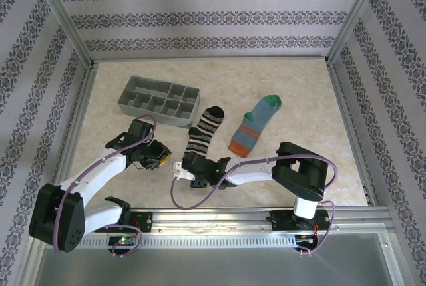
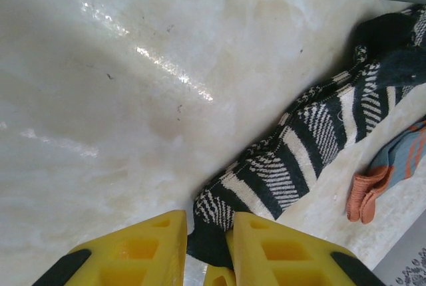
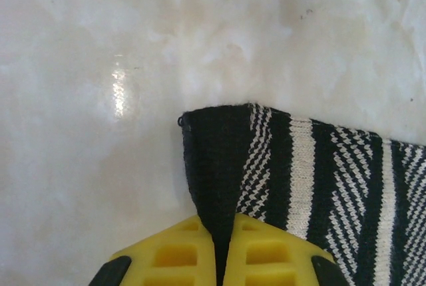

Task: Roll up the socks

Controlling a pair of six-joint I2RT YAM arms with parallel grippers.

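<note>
**Both jaws at the cuff end, sock running away toward the toe**

The striped sock (image 1: 205, 132) lies flat on the table (image 1: 299, 93). Its long axis runs from the black cuff at the near end to the toe at the far end, tilted slightly right in the top view. The toe points toward the far wall, to the right of the grey compartment tray (image 1: 143, 112).

The right gripper (image 3: 218, 223) has its jaws clenched on the black cuff band. It has come in from the sock's side edge, so the stripes run off to its right, across its line of approach. In the top view the right gripper (image 1: 188, 164) sits at the sock's near-right corner.

The left gripper (image 2: 208, 218) is at the same end, with the sock stretching up and to the right of it. Its jaws stand a narrow gap apart, with black cuff fabric showing in the gap. I cannot tell whether they pinch it or only frame it. From above, the left gripper (image 1: 160, 156) is just left of the cuff.

The blue-grey sock (image 1: 255, 125) lies just beside the striped 1, apart from it and on the right arm's side, with its orange cuff nearest the arms. Neither of the 2 socks is rolled yet.

A roll would likely have to travel along the long axis, from cuff to toe and away from both arms.
</note>
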